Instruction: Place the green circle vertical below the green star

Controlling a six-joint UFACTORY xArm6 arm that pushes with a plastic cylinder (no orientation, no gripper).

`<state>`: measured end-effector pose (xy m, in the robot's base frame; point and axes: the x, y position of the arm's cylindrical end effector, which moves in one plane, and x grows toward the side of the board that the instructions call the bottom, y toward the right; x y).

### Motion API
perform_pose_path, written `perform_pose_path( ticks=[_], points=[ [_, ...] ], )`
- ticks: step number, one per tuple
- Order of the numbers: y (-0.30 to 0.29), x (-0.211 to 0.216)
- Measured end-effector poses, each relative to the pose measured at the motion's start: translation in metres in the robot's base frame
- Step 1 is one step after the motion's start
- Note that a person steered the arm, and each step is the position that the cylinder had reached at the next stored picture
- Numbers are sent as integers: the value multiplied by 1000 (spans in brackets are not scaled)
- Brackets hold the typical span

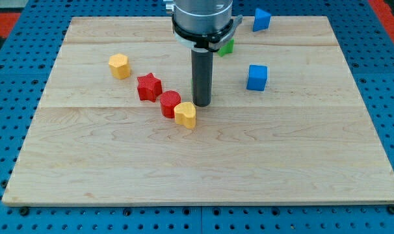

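Near the table's middle my tip (201, 103), bare and holding nothing, stands just beside the yellow heart (185, 114); one green block (227, 46) hides behind the arm, so pushing blindly may scatter it.

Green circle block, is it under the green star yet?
Not that I can see. Nothing looks done: one green block peeks out behind the arm, shape unclear, just a sliver of a second green one showing behind my tip. My tip sits beside the yellow heart block and red round block. The whole push remains.
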<state>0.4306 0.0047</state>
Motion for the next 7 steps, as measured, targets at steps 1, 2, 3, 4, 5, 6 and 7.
perform_pose_path(
  ticks=[1, 2, 3, 4, 5, 6, 7],
  points=[
    [-2, -3],
    [-34, -13],
    [-53, -36],
    [-45, -57],
    [-29, -63],
    [19, -33],
    [57, -19]
  ],
)
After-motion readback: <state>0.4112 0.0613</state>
